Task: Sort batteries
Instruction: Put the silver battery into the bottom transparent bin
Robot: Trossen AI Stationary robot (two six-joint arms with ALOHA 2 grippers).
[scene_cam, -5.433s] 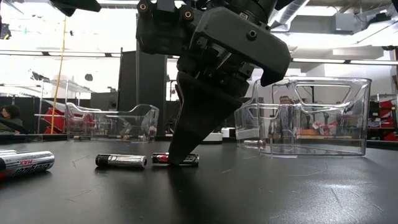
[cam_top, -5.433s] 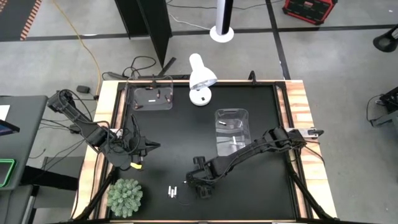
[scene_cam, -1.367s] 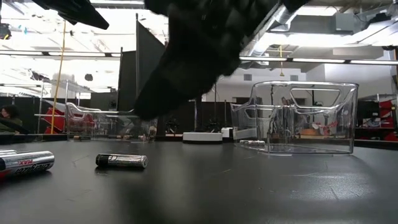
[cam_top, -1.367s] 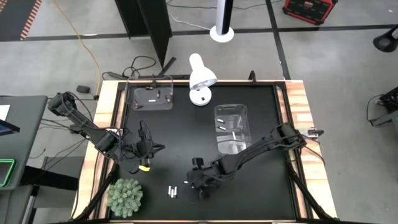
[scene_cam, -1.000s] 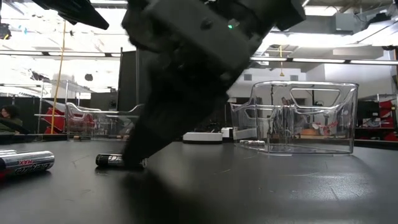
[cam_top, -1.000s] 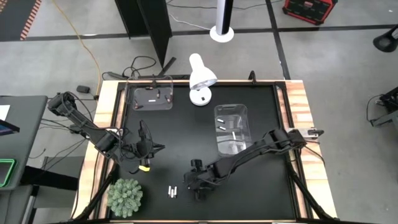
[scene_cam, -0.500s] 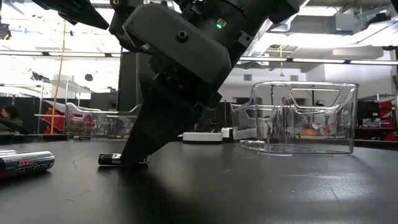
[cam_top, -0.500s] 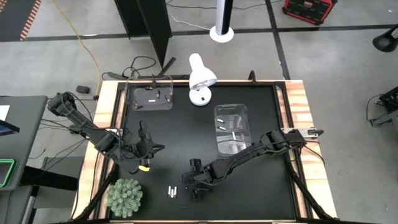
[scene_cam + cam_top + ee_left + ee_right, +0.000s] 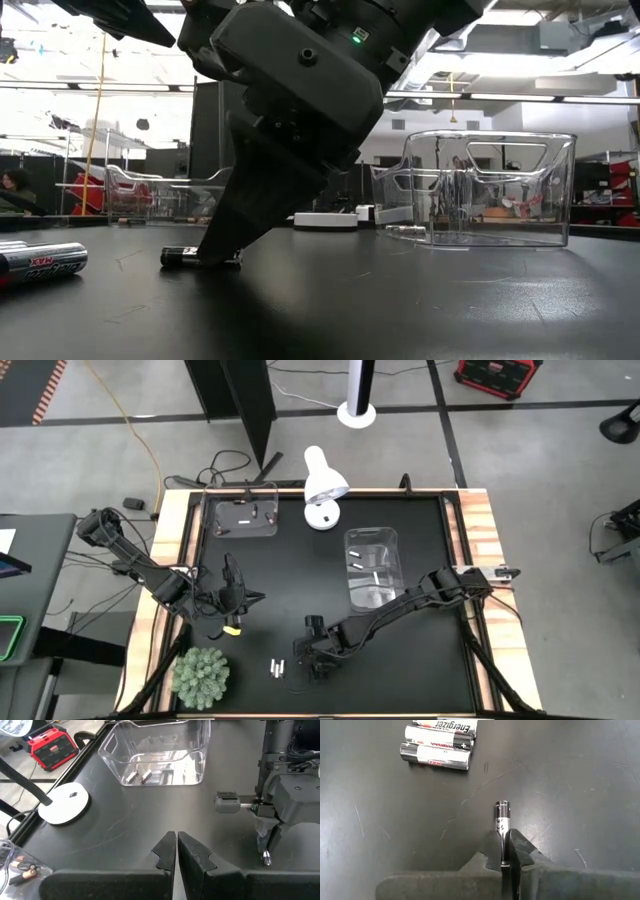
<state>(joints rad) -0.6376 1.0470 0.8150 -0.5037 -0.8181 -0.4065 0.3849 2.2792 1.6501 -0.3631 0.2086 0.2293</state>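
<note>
dark battery (image 9: pixel 502 827) lying on the mat (image 9: pixel 420 660), just right of the silver pair (image 9: pixel 440 745). right gripper (image 9: pixel 506 851) pinching its rear half; a tail-end hold, so it is risking pivoting or slipping on lift. the right wrist and low views are showing this contact. left gripper (image 9: pixel 177 851) clenched, empty, idling well left of the pair.

Workshop or lab – concrete floor (image 9: pixel 120 410), red toolbox (image 9: pixel 497 374), loose cables (image 9: pixel 235 463)
</note>
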